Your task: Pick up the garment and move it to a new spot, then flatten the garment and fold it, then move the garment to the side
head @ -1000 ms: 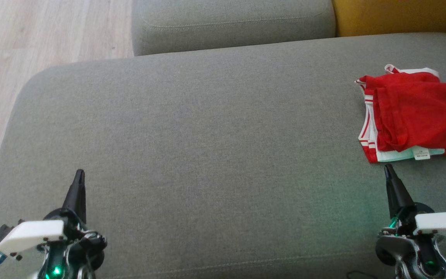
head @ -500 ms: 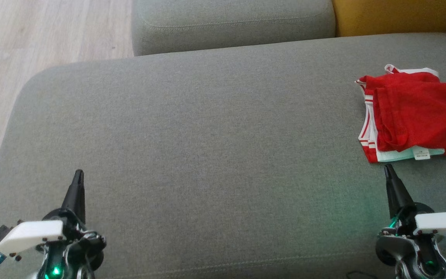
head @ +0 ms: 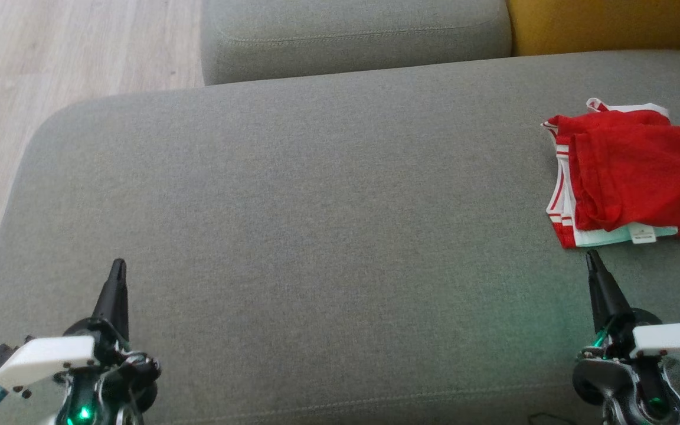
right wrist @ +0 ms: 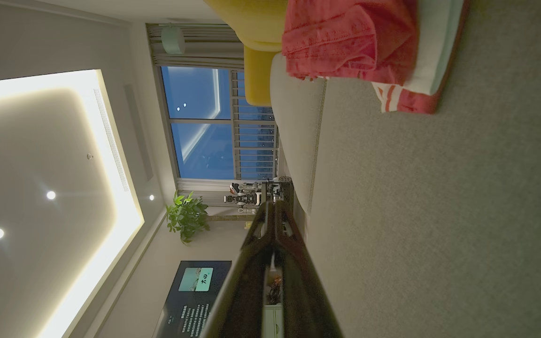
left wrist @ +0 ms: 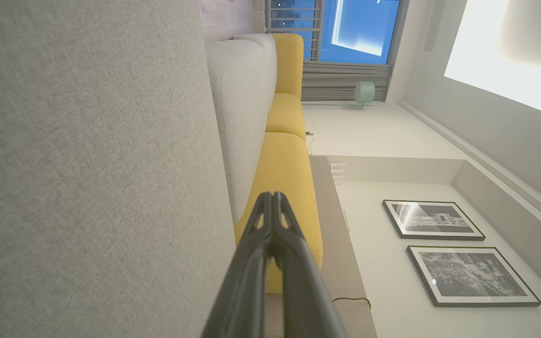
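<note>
Head view, red garment [head: 635,171], white label [head: 642,238] illegible

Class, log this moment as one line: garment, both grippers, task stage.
garment: folded, right side of cushion | left gripper: shut, empty | right gripper: shut, empty, clear of garment | stage: fold done, garment aside

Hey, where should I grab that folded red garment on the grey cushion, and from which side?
Probably take the red garment by its near edge, where the white-trimmed layers stack, with the right claw coming straight from the robot's side; that claw sits shut just short of it.
</note>
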